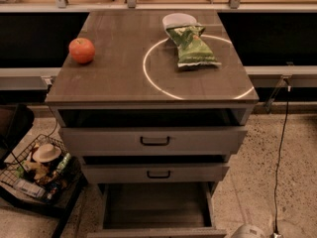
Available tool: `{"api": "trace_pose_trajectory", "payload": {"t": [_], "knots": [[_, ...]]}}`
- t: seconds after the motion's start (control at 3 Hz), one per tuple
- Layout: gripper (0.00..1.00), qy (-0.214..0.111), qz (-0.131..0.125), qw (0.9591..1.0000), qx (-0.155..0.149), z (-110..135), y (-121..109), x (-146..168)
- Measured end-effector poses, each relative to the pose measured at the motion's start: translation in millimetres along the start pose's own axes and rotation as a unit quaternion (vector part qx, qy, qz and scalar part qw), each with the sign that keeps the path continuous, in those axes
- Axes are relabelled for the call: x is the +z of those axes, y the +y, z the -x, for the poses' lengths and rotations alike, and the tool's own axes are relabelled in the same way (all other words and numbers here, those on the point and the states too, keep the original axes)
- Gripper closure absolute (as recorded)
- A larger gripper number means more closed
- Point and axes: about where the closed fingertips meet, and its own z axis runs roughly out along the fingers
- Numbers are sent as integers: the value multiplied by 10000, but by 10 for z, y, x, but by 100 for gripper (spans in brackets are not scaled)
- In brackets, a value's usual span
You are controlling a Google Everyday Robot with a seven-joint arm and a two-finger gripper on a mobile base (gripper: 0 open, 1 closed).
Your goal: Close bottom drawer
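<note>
The bottom drawer (157, 206) is the lowest of the cabinet's three grey drawers. It stands pulled far out, and its dark wood-toned inside shows. Only the top edge of its front shows, along the lower border of the view, and its handle is out of view. The middle drawer (156, 173) and the top drawer (154, 140) above it are each pulled out a little and have black bar handles. My gripper is not in view. Only a white rounded part of my arm (247, 231) shows at the bottom right, just right of the bottom drawer's front corner.
On the cabinet top (114, 78) lie a red apple (81, 50), a green chip bag (192, 46) and a white bowl (178, 20). A wire basket of clutter (37, 170) stands on the floor at the left. A black cable (282, 148) hangs at the right.
</note>
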Motion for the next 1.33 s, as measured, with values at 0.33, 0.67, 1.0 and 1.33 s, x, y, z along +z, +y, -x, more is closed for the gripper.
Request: {"api": "trace_pose_trajectory", "payload": {"t": [0.33, 0.67, 1.0, 1.33], "knots": [[100, -158, -94, 9997, -150, 168, 61, 181], [100, -498, -189, 9979, -364, 457, 168, 398], [100, -508, -176, 9978, -383, 469, 144, 438], [100, -542, -132, 9974, -447, 510, 62, 573]]}}
